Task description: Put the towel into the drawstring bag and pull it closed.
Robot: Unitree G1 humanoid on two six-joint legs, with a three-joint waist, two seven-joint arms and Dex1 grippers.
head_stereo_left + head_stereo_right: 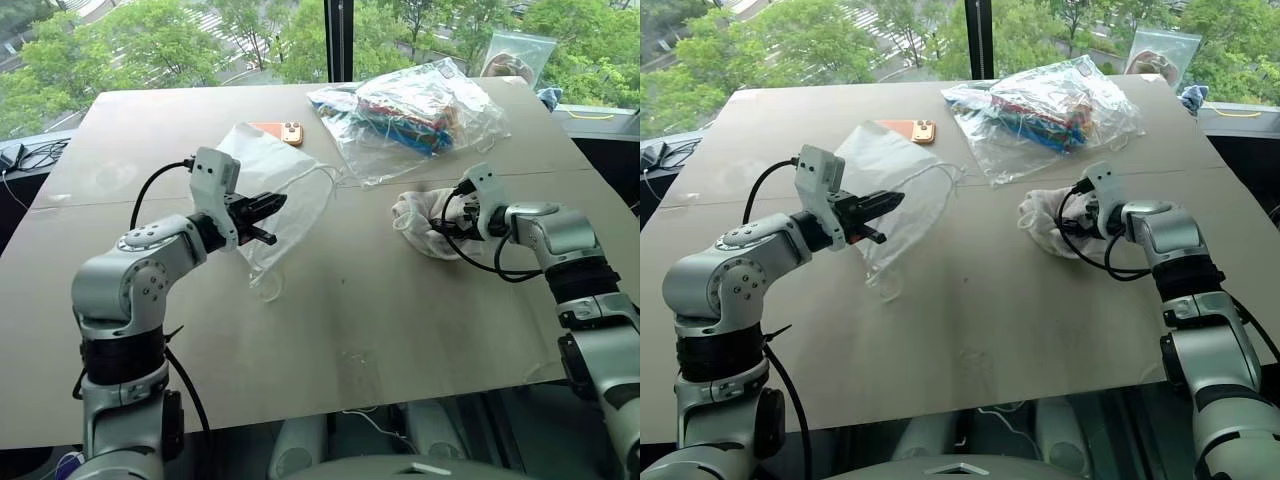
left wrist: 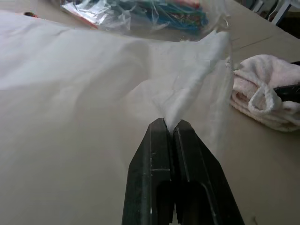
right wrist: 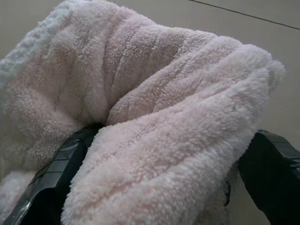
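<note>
Thin white fabric of the drawstring bag (image 1: 268, 190) is lifting off the table (image 1: 330, 330) where I'm pinching its edge in my left tool (image 1: 262, 218), fingers fully together. My right tool (image 3: 154, 154) is straddling a fold of the towel (image 1: 425, 218) with fingers wide, not yet clamped. I'm worrying that one layer alone is pinched, so the mouth won't open, and the towel could slip.

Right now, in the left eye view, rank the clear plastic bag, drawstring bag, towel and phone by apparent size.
1. Clear plastic bag
2. Drawstring bag, lifted by the left gripper, so its size is unsure
3. Towel
4. Orange phone, partly covered
</note>
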